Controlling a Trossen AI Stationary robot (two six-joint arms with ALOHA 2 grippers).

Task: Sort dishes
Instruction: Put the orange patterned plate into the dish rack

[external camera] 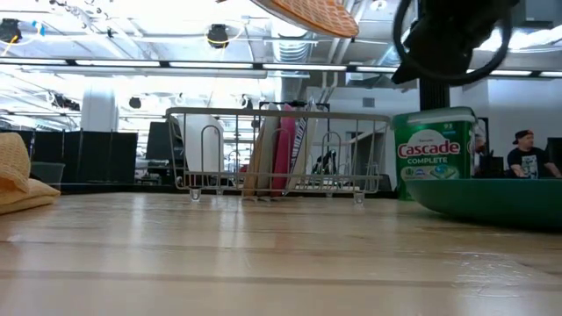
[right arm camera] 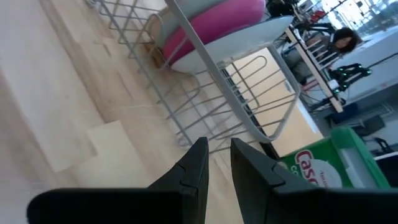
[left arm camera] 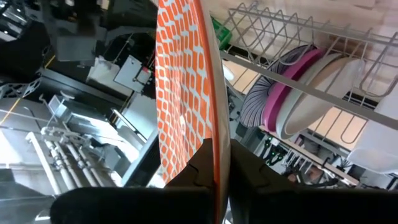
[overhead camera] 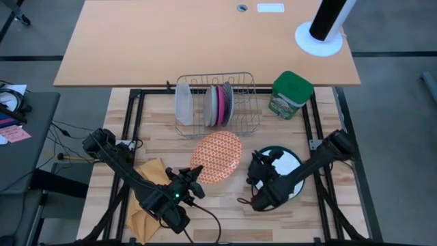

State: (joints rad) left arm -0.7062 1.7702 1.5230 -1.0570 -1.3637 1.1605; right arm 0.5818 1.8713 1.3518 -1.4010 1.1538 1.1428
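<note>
Left jaws clamped on patterned plate [left arm camera: 180, 93]

Behind your slatted wood tabletop [overhead camera: 225, 212] stands a plain brown desk [overhead camera: 205, 41]; ceiling strip lights [external camera: 167, 63] glow, grey floor [overhead camera: 396, 89] beside.

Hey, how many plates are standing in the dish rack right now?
4, on edge side by side mid-rack: a cream plate, a grey plate, a pink plate and a striped plate. Others may hide between them.
</note>
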